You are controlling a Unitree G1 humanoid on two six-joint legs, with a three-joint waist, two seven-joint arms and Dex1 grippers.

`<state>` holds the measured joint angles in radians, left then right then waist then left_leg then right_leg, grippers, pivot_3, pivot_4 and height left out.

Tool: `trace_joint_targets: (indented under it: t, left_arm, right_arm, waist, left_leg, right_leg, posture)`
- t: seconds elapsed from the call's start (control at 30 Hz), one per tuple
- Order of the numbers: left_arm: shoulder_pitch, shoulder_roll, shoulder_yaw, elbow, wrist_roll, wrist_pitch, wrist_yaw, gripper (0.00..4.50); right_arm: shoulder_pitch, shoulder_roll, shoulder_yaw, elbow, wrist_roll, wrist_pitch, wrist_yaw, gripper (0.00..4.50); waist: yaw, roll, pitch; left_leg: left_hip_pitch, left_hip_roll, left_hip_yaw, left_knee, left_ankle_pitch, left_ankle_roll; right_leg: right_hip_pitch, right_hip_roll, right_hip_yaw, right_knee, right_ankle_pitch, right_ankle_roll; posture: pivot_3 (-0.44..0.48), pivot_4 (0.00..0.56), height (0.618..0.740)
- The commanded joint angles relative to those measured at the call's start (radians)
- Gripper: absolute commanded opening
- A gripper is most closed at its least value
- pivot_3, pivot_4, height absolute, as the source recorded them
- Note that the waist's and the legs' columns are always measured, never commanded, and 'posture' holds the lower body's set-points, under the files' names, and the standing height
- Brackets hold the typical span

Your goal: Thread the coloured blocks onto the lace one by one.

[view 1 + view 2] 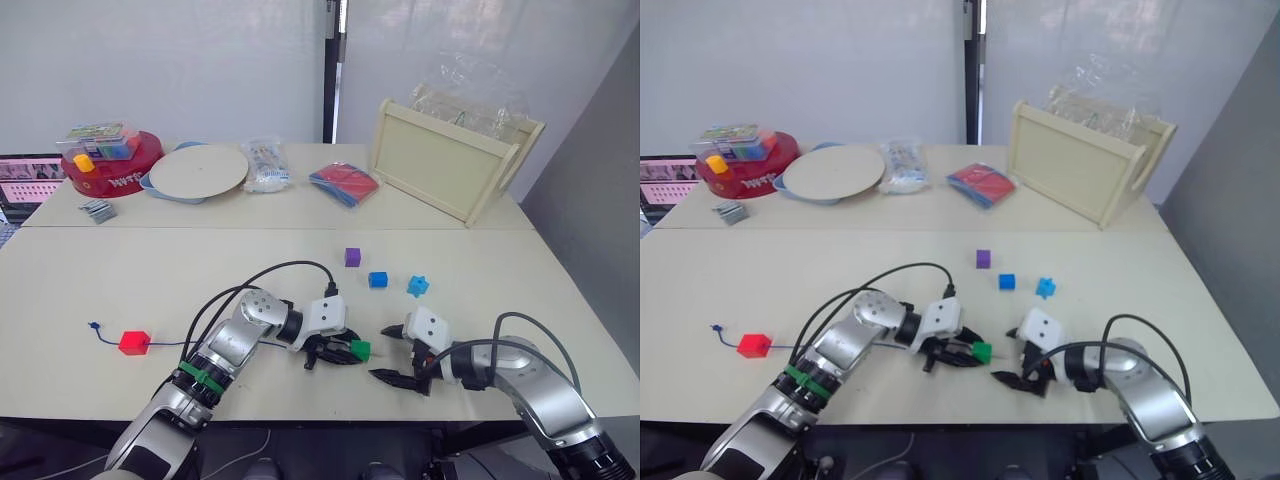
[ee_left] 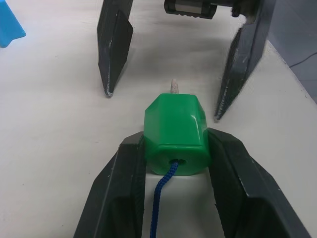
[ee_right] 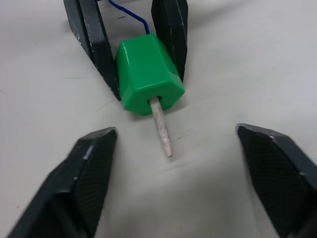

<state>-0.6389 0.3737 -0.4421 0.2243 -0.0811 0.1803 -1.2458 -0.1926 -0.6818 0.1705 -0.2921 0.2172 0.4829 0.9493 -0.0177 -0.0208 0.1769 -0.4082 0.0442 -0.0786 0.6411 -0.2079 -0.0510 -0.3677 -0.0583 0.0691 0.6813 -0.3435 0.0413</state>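
The left end effector [image 2: 173, 163] is clenched on the green block [image 2: 175, 133], with the lace [image 2: 161, 198] entering its rear hole and the pale tip [image 3: 161, 126] poking out the front. Facing it, the right end effector [image 3: 190, 163] hangs released, fingers spread either side of the tip. The red block [image 1: 134, 342] sits threaded far back on the lace, and the purple block [image 1: 352, 257] and two blue blocks [image 1: 378, 280] lie loose on the tabletop [image 1: 150, 270].

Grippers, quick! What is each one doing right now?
Left gripper: shut on the green block, with the lace running through it.
Right gripper: open, holding nothing, facing the lace's pale tip.
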Motion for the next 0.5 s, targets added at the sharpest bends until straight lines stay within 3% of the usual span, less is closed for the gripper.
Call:
trace_joint_targets:
  t: [0.03, 0.3, 0.5]
  left_arm:
    - [-0.002, 0.001, 0.008, -0.025, -0.009, -0.006, -0.010, 1.30]
    - [-0.010, 0.001, 0.006, -0.018, -0.005, 0.002, -0.014, 1.30]
    - [0.015, 0.055, 0.029, -0.049, -0.015, 0.030, -0.030, 1.30]
  right_arm:
    - [-0.013, -0.011, -0.005, -0.005, 0.000, -0.024, 0.007, 2.61]
    - [-0.021, -0.019, 0.001, -0.006, -0.001, -0.036, 0.020, 0.01]
    - [-0.045, -0.027, 0.016, 0.001, -0.005, -0.049, 0.044, 0.00]
  waist:
    - [0.000, 0.000, 0.000]
    - [0.001, 0.000, 0.000]
    - [-0.003, 0.000, 0.000]
  left_leg:
    - [0.000, 0.000, 0.000, 0.000, 0.000, 0.000]
    - [0.000, 0.000, 0.000, 0.000, 0.000, 0.000]
    - [0.000, 0.000, 0.000, 0.000, 0.000, 0.000]
  right_leg:
    - [0.000, 0.000, 0.000, 0.000, 0.000, 0.000]
    - [0.000, 0.000, 0.000, 0.000, 0.000, 0.000]
    - [0.000, 0.000, 0.000, 0.000, 0.000, 0.000]
  posture:
    - [0.000, 0.150, 0.740]
    - [0.000, 0.150, 0.740]
    - [0.000, 0.150, 0.740]
